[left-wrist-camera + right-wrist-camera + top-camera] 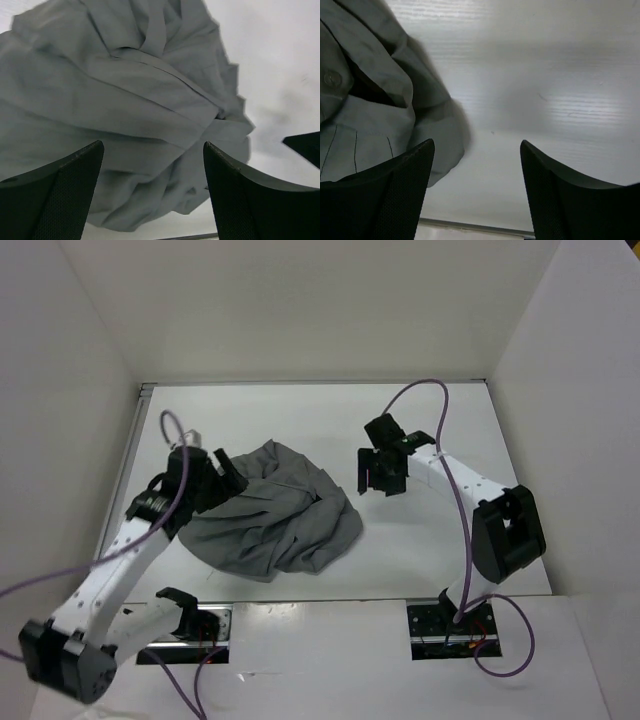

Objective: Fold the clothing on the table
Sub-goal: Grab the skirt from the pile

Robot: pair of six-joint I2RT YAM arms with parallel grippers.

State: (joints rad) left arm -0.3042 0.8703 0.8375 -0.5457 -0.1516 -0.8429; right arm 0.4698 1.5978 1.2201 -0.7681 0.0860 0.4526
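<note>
The clothing (275,512) is a wrinkled mid-grey garment, bunched in a heap on the white table (420,550), left of centre. My left gripper (222,472) hovers over the heap's left edge, open, with only folds of the clothing (125,100) showing beyond its fingers (65,195). My right gripper (378,472) hangs open above bare table just right of the heap. In its wrist view the clothing (365,110), with a button and seam lines, fills the left side, and nothing sits between the fingers (395,195).
White walls (80,390) close in the table on the left, back and right. Purple cables (450,470) loop off both arms. The arm bases (445,625) sit at the near edge.
</note>
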